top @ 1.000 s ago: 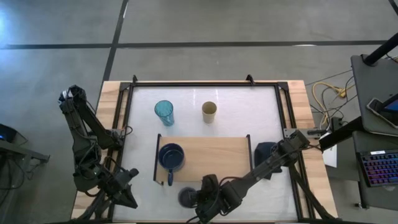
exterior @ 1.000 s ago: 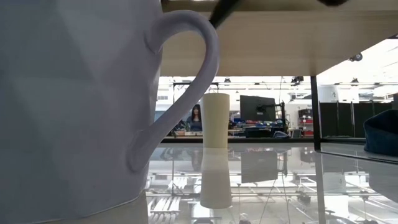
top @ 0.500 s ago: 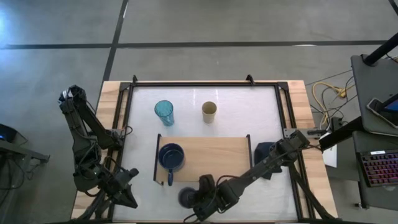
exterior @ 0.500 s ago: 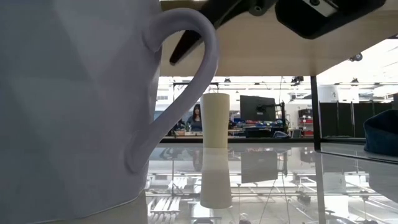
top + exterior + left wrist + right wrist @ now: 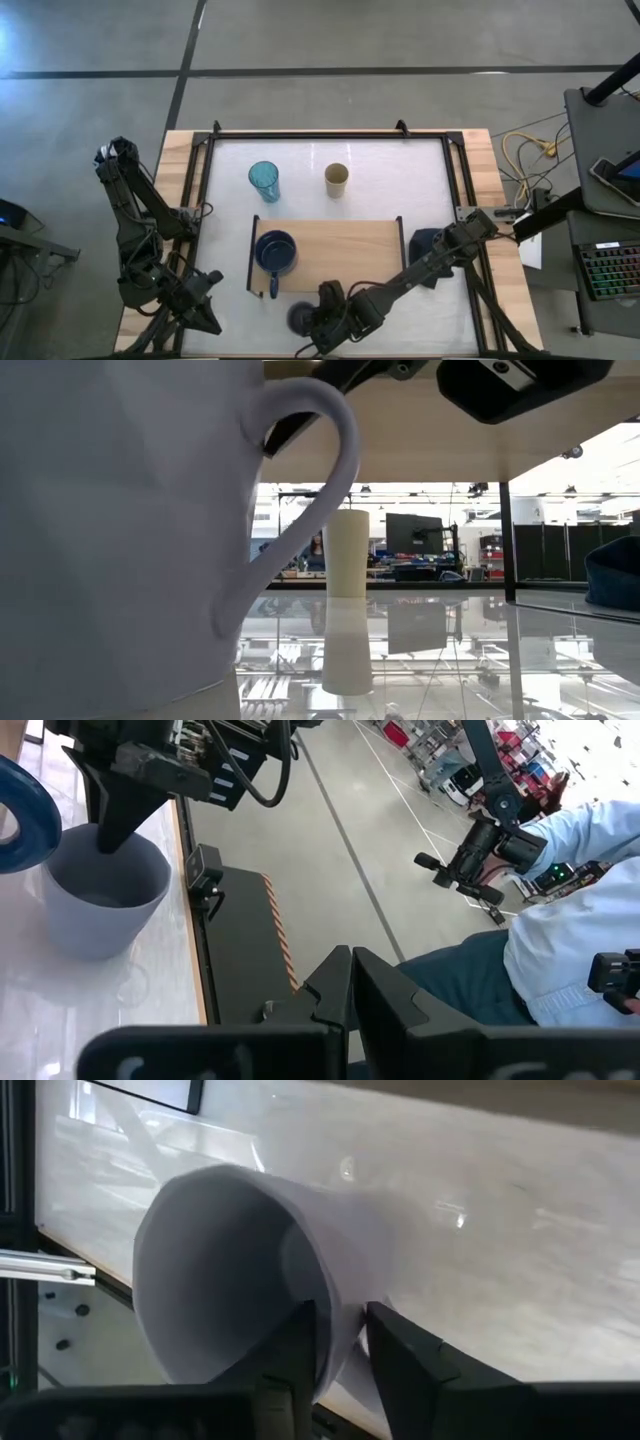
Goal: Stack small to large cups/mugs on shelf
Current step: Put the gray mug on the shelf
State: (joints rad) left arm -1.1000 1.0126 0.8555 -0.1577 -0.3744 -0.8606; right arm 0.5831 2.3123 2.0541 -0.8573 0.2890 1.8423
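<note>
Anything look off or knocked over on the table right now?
Nothing spilled or toppled. The grey-lavender mug stands upright at the table's near edge, the right tool straddling its rim. The navy mug is on the shelf; the teal tumbler and tan cup stand upright behind it.

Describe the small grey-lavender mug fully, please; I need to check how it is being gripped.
The grey-lavender mug is small, smooth and matte, like glazed ceramic, with a faceted wall, one looped handle and nothing visible inside. It stands on the white table near the front edge, just in front of the shelf. The right claw straddles its rim, one finger inside and one outside, closing on the wall. The base has not left the table.
</note>
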